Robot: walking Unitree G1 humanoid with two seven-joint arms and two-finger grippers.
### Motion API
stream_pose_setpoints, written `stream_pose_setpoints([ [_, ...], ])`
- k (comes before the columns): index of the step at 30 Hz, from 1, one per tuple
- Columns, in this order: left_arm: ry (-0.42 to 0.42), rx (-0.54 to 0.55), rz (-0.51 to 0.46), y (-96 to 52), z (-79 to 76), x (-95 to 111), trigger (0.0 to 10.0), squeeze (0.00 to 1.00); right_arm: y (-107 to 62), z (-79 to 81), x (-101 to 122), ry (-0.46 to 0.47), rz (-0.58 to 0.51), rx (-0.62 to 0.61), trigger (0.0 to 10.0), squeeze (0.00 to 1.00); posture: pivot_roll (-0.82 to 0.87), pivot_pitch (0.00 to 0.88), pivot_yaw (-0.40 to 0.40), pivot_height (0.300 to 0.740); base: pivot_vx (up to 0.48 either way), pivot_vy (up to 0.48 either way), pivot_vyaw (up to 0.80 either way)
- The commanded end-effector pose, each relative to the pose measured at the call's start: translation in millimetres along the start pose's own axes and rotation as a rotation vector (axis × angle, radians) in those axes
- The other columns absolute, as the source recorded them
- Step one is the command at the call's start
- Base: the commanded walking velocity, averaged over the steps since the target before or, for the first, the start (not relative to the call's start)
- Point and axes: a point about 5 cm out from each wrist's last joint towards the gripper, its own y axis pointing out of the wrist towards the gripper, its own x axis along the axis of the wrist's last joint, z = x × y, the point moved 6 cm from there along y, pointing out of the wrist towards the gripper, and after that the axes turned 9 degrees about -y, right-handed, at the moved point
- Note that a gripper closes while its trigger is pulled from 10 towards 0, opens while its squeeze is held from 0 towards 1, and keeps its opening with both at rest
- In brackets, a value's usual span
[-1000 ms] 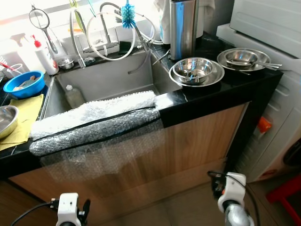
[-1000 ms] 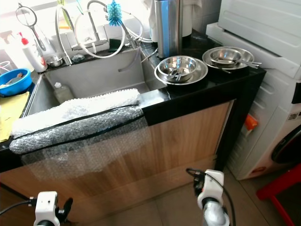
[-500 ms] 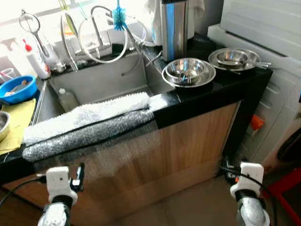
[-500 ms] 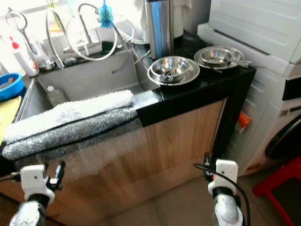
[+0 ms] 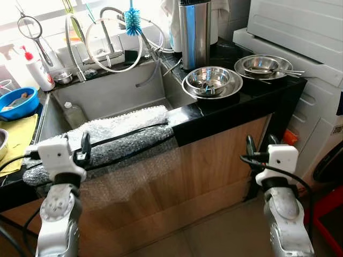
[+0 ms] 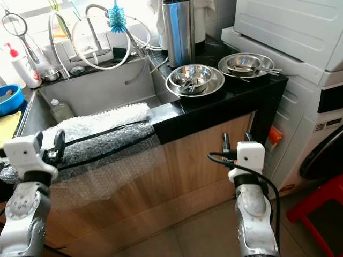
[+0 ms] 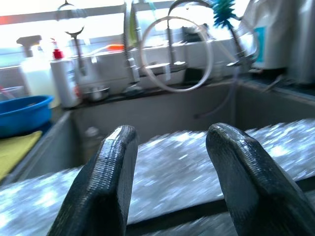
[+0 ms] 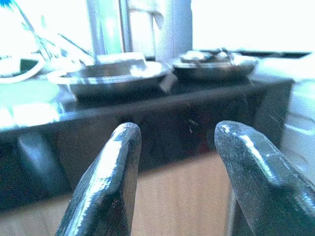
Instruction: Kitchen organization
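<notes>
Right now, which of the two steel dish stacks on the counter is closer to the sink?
The stack with the deep bowl, directly before the tall steel canister; the other stack sits by the washing machine.

2 steel bowl stacks (image 5: 212,82) on black counter (image 5: 236,104)

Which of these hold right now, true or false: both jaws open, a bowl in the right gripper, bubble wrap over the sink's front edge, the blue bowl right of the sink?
1. Both grippers, left and right, have open jaws. True.
2. The right gripper holds a steel bowl. False: it is empty; the bowl sits on the counter.
3. Bubble wrap drapes the sink front edge. True.
4. The blue bowl is right of the sink. False: it is left.
</notes>
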Motion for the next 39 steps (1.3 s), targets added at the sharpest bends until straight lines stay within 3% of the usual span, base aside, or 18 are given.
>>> stream_pose_setpoints([
  [1, 0.003, -0.002, -0.004, 6.7, -3.7, 2.3, 10.0, 0.00, 9.3, 8.2, 13.6, 0.013, -0.024, 0.015, 10.0, 0.00, -0.06, 0.000, 0.133, 0.740, 0.000, 0.000, 0.00],
  [6, -0.022, -0.023, 0.012, 13.2, -10.1, -1.3, 10.0, 0.00, 16.4, 9.9, 24.6, 0.025, -0.041, 0.021, 10.0, 0.00, -0.06, 0.000, 0.126, 0.740, 0.000, 0.000, 0.00],
  [10, 0.023, -0.095, 0.033, 15.1, -21.1, -7.0, 10.0, 0.00, 19.0, 8.3, 27.0, 0.027, -0.042, 0.015, 10.0, 0.00, -0.07, 0.000, 0.130, 0.740, 0.000, 0.000, 0.00],
  [39, 0.044, -0.094, 0.030, 19.3, -15.1, -3.2, 10.0, 0.00, 21.8, 2.3, 25.1, 0.047, -0.017, 0.000, 10.0, 0.00, -0.06, 0.000, 0.127, 0.740, 0.000, 0.000, 0.00],
])
